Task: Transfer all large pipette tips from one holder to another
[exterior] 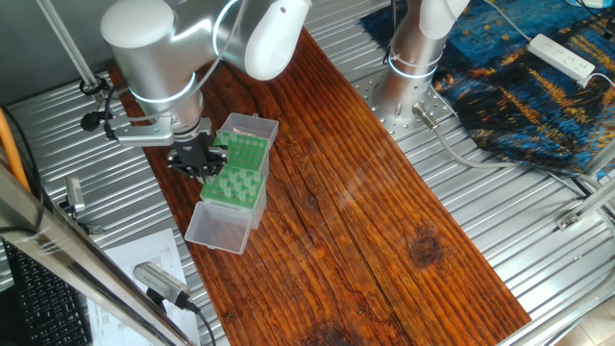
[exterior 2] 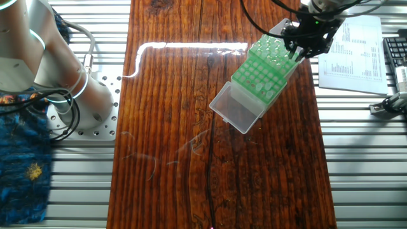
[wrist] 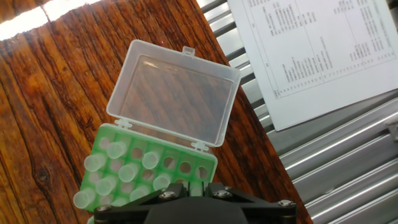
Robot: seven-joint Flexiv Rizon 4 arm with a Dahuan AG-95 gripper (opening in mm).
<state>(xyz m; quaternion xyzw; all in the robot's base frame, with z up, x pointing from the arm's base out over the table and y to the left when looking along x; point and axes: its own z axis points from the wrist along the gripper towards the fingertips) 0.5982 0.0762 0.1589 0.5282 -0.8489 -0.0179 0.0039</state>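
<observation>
Pincer [exterior: 196,160] low over the green rack [wrist: 193,169], at its edge nearest the desk [exterior: 384,240] side. Fingertips hidden below the hand view's frame and dark in both fixed views; nearly clenched, but cannot tell whether a tip is held.

Large pipette tips [wrist: 115,171] stand upright in the rack's holes, clustered at one end, several holes beside them vacant. Upright seating leaves their open tops free for a vertical pull, judged the reason for the overhead approach.

Clear lid [wrist: 174,99] hinged open, sticking out above the wood beyond the rack, out of the hand's way. A second clear lid [exterior: 252,130] folds out on the opposite side.

Further off: printed sheet [wrist: 323,50] on the slatted metal, keyboard [exterior 2: 395,54], arm base [exterior: 415,58]. Nothing obstructs descent.
</observation>
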